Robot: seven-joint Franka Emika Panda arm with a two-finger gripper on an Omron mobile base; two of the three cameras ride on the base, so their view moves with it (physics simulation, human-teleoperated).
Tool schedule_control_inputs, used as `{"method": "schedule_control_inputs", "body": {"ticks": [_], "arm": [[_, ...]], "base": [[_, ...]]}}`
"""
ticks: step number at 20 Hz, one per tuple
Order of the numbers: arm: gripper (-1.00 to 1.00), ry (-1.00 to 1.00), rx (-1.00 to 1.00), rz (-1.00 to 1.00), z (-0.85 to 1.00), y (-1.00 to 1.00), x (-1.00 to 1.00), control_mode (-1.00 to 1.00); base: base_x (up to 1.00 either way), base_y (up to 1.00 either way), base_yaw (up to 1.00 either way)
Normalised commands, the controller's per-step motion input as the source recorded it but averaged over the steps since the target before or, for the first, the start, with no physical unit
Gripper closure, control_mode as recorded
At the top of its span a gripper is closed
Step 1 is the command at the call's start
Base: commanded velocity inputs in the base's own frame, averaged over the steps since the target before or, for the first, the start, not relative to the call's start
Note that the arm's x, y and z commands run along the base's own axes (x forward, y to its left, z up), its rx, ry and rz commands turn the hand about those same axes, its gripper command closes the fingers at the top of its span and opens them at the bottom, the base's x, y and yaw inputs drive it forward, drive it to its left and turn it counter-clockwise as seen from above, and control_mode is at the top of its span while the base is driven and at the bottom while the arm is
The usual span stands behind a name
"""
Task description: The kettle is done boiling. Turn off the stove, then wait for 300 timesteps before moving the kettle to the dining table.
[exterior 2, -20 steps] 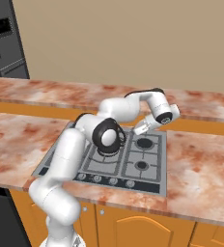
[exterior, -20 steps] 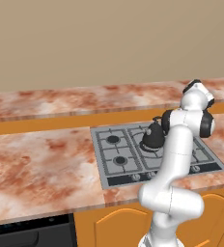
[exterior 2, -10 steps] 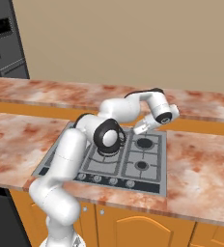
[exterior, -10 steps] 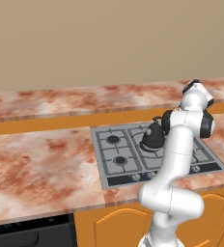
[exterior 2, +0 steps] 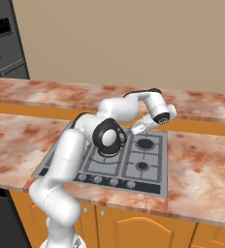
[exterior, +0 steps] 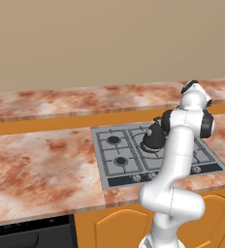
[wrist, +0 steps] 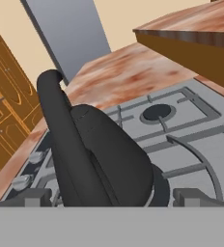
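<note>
Kettle (wrist: 102,154) sits on a burner of the stove (exterior: 119,150), directly ahead of the gripper (wrist: 111,197) and close. Arched handle runs along the approach line, between the tips. Jaws fully spread, holding nothing.

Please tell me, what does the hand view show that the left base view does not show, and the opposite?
The hand view alone shows the open gripper, a finger tip at each side of the kettle, and a dark grey panel. The left base view alone shows the whole stove with its knob strip, and a black oven front low on the left. Both show the kettle on the stove and the marbled worktop.
</note>
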Motion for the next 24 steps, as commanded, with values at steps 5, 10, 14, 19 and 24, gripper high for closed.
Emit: {"method": "schedule_control_inputs", "body": {"ticks": [5, 10, 14, 19, 24], "arm": [[-1.0, 0.0, 0.0, 0.0, -0.03, 0.14, 0.0, -1.0], [-1.0, 0.0, 0.0, 0.0, -0.04, 0.11, 0.0, -1.0], [-1.0, 0.0, 0.0, 0.0, -0.02, 0.1, 0.0, -1.0], [-1.0, 0.0, 0.0, 0.0, -0.04, 0.09, 0.0, -1.0], [-1.0, 0.0, 0.0, 0.0, -0.07, 0.09, 0.0, -1.0]], "base": [[0.0, 0.0, 0.0], [0.0, 0.0, 0.0], [0.0, 0.0, 0.0], [0.0, 0.0, 0.0], [0.0, 0.0, 0.0]]}}
